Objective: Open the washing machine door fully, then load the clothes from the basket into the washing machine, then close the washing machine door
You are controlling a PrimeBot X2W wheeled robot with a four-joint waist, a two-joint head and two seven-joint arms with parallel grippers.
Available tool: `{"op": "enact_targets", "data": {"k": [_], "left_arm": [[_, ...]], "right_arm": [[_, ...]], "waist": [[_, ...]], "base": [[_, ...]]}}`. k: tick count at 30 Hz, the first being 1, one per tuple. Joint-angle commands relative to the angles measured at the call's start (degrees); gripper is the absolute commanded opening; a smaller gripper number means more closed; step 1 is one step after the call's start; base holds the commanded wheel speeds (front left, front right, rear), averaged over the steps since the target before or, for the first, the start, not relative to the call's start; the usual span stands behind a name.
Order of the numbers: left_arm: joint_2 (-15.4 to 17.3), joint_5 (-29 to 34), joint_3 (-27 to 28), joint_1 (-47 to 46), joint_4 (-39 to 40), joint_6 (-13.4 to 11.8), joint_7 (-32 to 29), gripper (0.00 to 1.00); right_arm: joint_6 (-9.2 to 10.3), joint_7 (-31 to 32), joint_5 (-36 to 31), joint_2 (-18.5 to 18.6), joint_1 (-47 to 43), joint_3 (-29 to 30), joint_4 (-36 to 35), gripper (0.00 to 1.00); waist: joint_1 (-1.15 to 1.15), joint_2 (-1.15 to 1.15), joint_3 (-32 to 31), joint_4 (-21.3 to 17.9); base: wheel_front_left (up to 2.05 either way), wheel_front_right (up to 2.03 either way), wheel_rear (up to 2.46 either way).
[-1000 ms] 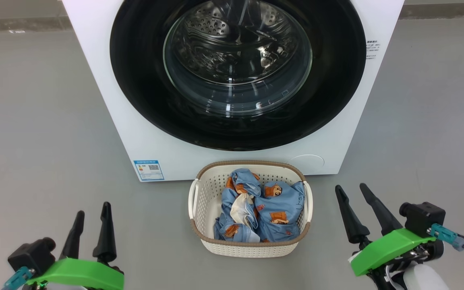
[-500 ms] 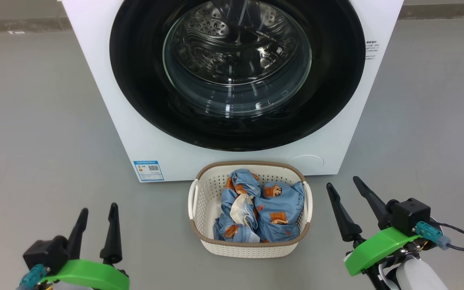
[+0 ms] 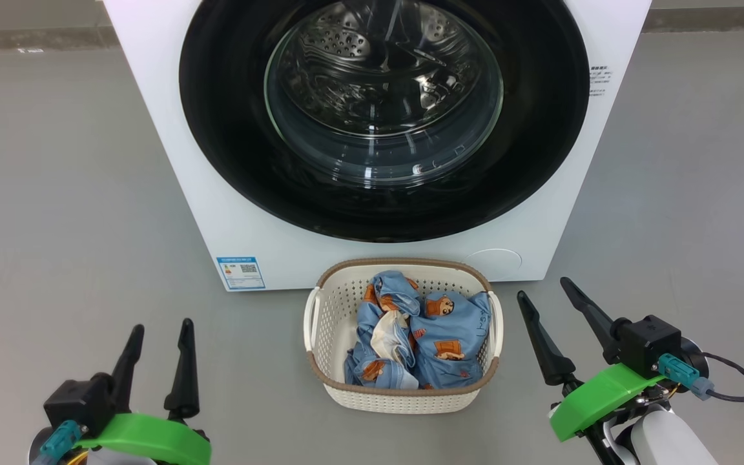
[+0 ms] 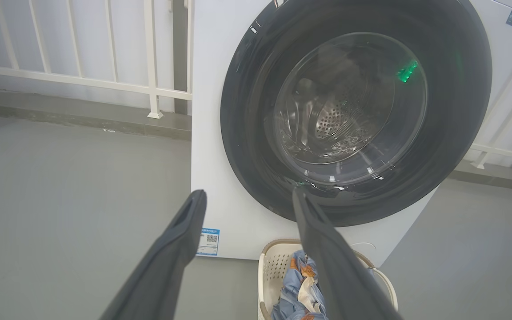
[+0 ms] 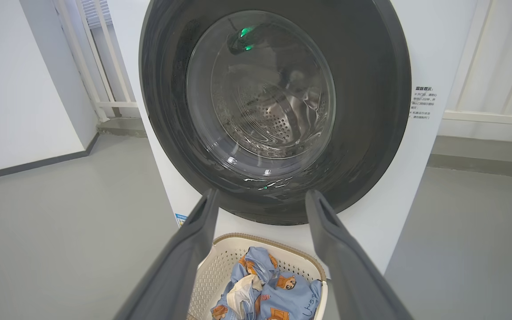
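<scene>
There is one big white boxy front-loading washing machine [image 3: 230,232], with one large round glossy black door [image 3: 230,129] and one small blue label [image 3: 241,272]. One small cream-white perforated plastic basket [image 3: 333,310] holds one heap of light blue bear-printed clothes [image 3: 436,329]; its pieces cannot be counted. There are two hands, the left hand [image 3: 161,326] and the right hand [image 3: 542,289], each with two long dark fingers.

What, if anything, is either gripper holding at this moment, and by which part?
Nothing is held. The left gripper and the right gripper are both open and empty, one on each side of the basket; the clothes lie in it, untouched.
</scene>
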State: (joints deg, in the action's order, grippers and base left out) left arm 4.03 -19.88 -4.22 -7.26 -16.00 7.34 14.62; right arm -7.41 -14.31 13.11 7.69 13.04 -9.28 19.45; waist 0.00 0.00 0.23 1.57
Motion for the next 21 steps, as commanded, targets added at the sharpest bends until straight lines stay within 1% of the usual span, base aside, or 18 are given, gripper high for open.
{"op": "enact_targets", "data": {"k": [1, 21], "left_arm": [[1.3, 0.2, 1.8, -2.3, 1.6, 0.1, 0.4, 1.0], [1.4, -1.0, 1.6, -2.2, 2.7, 0.1, 0.4, 1.0]], "right_arm": [[-0.08, -0.7, -0.4, 0.2, 1.6, -1.3, -1.4, 1.0], [-0.08, -0.7, 0.3, 0.2, 1.8, -1.0, -1.1, 1.0]], "waist": [[0.0, 0.0, 0.0, 0.0], [0.0, 0.0, 0.1, 0.2]], "base": [[0.0, 0.0, 0.0], [0.0, 0.0, 0.0]]}}
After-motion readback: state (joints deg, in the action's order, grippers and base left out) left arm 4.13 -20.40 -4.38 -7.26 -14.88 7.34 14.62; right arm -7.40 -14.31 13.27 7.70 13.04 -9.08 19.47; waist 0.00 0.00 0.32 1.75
